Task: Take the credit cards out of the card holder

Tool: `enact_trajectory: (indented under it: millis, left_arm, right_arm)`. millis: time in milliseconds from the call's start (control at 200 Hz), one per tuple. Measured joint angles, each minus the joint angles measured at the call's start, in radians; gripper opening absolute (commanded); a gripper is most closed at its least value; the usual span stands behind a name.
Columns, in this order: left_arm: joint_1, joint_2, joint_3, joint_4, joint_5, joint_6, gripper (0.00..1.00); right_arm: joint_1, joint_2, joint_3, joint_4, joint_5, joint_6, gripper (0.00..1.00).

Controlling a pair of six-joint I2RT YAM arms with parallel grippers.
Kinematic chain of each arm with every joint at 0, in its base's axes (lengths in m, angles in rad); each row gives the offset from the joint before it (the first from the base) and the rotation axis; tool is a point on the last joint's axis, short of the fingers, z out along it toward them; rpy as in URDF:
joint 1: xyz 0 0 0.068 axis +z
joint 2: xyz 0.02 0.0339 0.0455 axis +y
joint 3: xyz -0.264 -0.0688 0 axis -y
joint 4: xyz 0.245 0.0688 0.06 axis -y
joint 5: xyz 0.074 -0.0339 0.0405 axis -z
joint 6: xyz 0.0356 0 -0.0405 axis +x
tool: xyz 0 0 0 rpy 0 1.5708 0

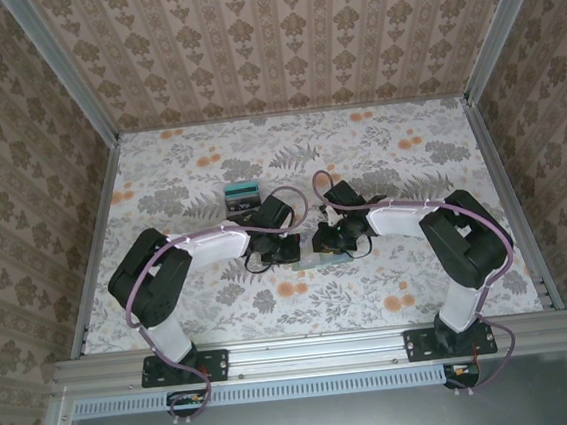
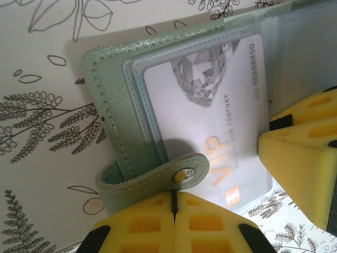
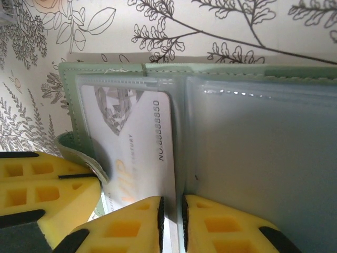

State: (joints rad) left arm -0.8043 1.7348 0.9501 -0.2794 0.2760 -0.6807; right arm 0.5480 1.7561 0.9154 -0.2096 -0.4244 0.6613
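Floral tabletop (image 2: 42, 63), stitched green card holder (image 2: 113, 105). Left gripper (image 2: 174, 211) jaws together by its strap (image 2: 142, 182); right gripper (image 3: 172, 213) part open at glossy credit card (image 3: 142, 142)

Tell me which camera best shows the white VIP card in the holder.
Left wrist: the white plastic VIP card shows almost whole, diamond print, lettering and number, inside the pale green card holder. Right wrist gives a narrower strip with the number. Top external: too small to tell.

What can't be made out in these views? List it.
Top view: holder mostly hidden under left gripper, right gripper; too small for detail.
Left wrist: card's lower end covered by strap and fingers.
Right wrist: right gripper straddling card or sleeve, unclear; holder's right panel cut off at edge.
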Motion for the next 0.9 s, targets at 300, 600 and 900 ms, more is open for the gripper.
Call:
enact_trajectory:
  millis: [300,600,900]
  left_arm:
    - [0.0,0.0,-0.002,-0.001,-0.002,0.0,0.0]
    - [0.002,-0.005,-0.01,0.001,-0.009,0.0,0.0]
    - [0.014,-0.031,-0.04,0.003,-0.012,0.0,0.0]
  right_arm:
    - [-0.003,0.0,-0.005,0.003,-0.002,0.019,0.0]
    - [-0.021,-0.046,-0.04,-0.001,0.005,0.012,0.0]
    - [-0.053,-0.089,-0.071,-0.016,0.014,-0.003,0.03]
